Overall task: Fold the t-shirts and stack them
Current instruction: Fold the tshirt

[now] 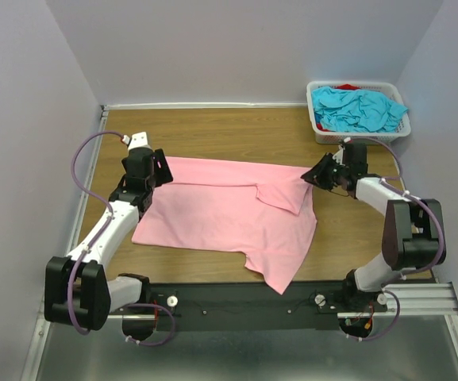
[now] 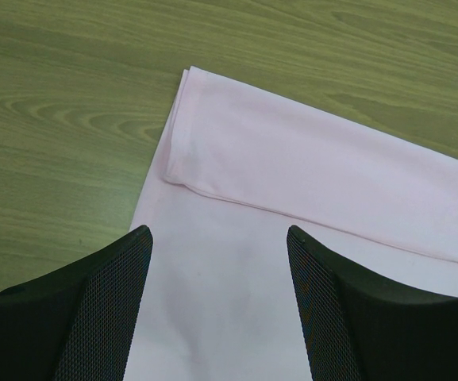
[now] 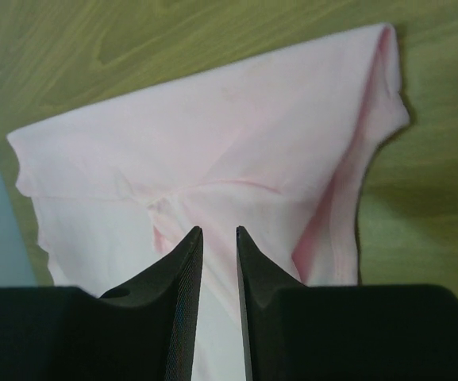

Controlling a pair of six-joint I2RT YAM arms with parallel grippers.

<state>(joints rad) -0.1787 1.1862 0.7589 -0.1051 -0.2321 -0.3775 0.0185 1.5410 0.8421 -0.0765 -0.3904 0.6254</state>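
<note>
A light pink t-shirt [image 1: 221, 214] lies spread flat on the wooden table, its right sleeve folded inward and its bottom corner hanging toward the near edge. My left gripper [image 1: 159, 171] is open and empty, hovering over the shirt's upper left edge; the left wrist view shows the folded hem [image 2: 292, 159] between and beyond my spread fingertips [image 2: 219, 234]. My right gripper [image 1: 312, 176] is at the shirt's upper right corner, jaws slightly open above the pink cloth [image 3: 213, 135], holding none of it. Turquoise t-shirts [image 1: 357, 109] and a bit of red cloth [image 1: 348, 86] lie in the basket.
A white slotted plastic basket [image 1: 321, 133] stands at the back right corner, just behind my right gripper. Grey walls close in the table on the left, back and right. A black rail [image 1: 236, 305] carries the arm bases along the near edge.
</note>
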